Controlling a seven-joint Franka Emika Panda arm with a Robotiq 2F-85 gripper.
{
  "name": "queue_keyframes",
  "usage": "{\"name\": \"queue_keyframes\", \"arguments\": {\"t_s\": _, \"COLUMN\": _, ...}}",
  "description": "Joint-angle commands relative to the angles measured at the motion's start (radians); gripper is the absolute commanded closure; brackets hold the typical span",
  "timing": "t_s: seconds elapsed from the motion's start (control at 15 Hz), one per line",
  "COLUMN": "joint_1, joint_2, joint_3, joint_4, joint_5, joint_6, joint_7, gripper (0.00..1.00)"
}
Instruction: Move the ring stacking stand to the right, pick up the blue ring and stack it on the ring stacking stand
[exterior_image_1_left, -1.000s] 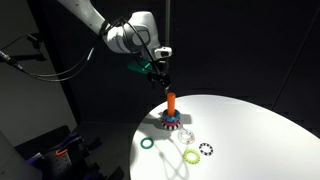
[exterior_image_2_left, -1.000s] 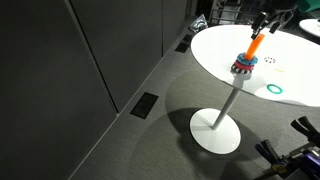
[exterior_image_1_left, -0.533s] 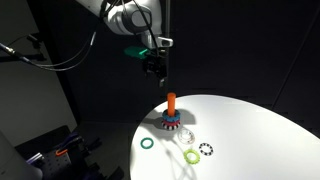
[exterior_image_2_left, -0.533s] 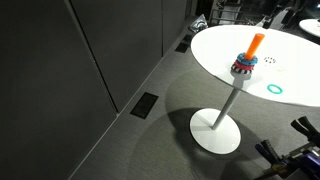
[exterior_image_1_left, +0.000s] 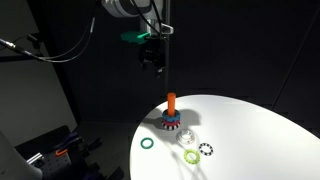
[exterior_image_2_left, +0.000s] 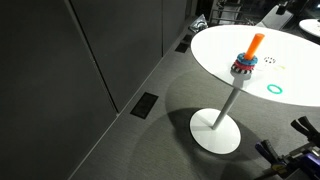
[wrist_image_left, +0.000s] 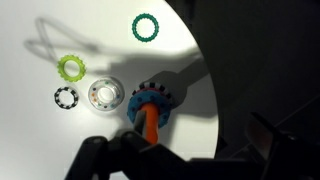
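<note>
Well below gripper (exterior_image_1_left: 153, 66): ring stacking stand (exterior_image_1_left: 170, 111)

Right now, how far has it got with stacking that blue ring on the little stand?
Looks done: the blue ring appears to sit around the orange peg of the ring stacking stand, down on its base. In hand: nothing; the end effector hangs open high above the table. Left: seemingly nothing; whether the stand was shifted right cannot be told here.
</note>
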Motion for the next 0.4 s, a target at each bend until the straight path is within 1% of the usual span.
{"name": "queue_keyframes", "arguments": {"t_s": 0.0, "joint_1": -0.007, "joint_2": 0.000, "joint_3": 0.006, "joint_4": 0.003, "joint_5": 0.000, "joint_6": -0.009, "joint_7": -0.002, "gripper": 0.00}}
{"name": "queue_keyframes", "arguments": {"t_s": 0.33, "joint_1": -0.007, "joint_2": 0.000, "joint_3": 0.006, "joint_4": 0.003, "joint_5": 0.000, "joint_6": -0.013, "joint_7": -0.007, "gripper": 0.00}}
